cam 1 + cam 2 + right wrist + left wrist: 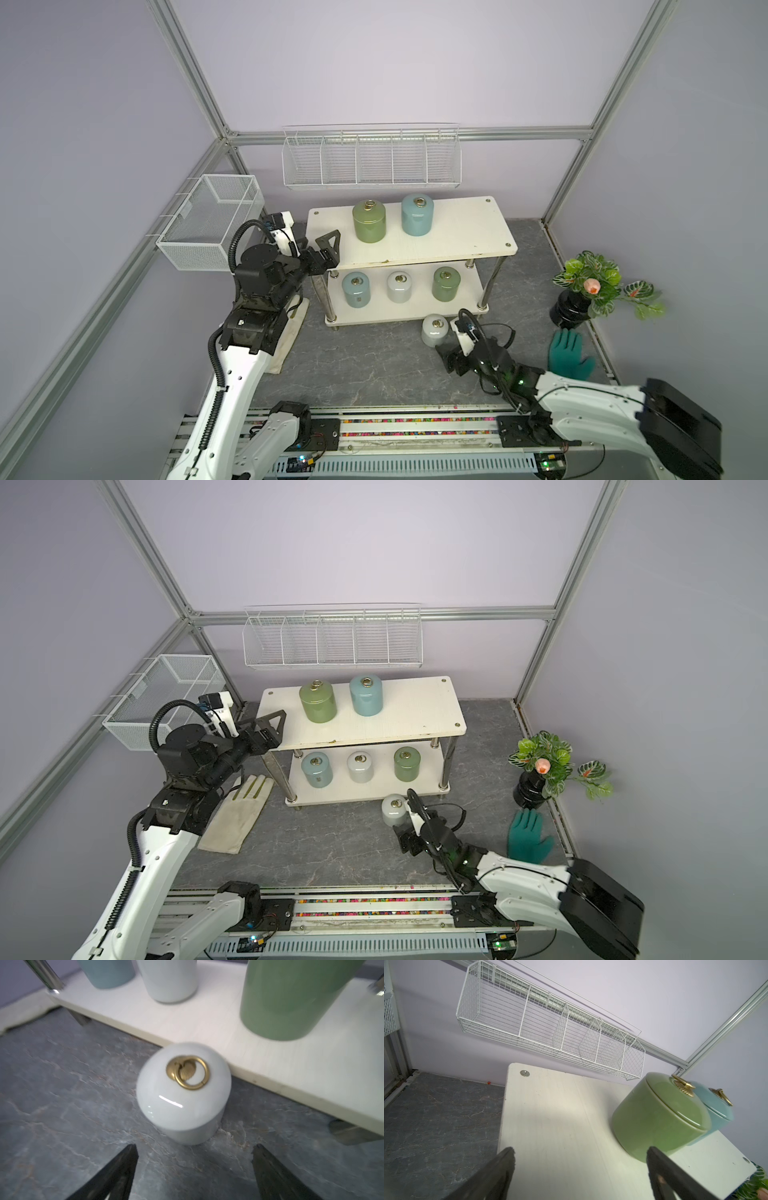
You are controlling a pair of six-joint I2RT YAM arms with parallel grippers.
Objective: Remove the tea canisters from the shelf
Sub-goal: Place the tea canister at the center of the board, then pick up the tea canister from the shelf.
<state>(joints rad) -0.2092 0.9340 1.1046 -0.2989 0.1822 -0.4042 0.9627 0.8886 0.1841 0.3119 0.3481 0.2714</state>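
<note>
The cream shelf (457, 237) carries an olive green canister (368, 222) and a pale blue canister (417, 215) on its top board. Its lower board (374, 311) holds a pale blue (356, 289), a white (399, 286) and an olive green canister (446, 284). Another white canister (435, 330) (184, 1093) stands upright on the floor by the shelf's front edge. My left gripper (328, 245) (580, 1151) is open at the top board's left end, empty, short of the green canister (658, 1115). My right gripper (449, 359) (195, 1147) is open just in front of the floor canister, apart from it.
A white wire wall rack (371, 158) hangs above the shelf. A white mesh basket (212, 220) sits on the left frame. A black pot with a plant (590, 286) and a teal glove (568, 355) lie at the right. A cream glove (237, 812) lies under the left arm.
</note>
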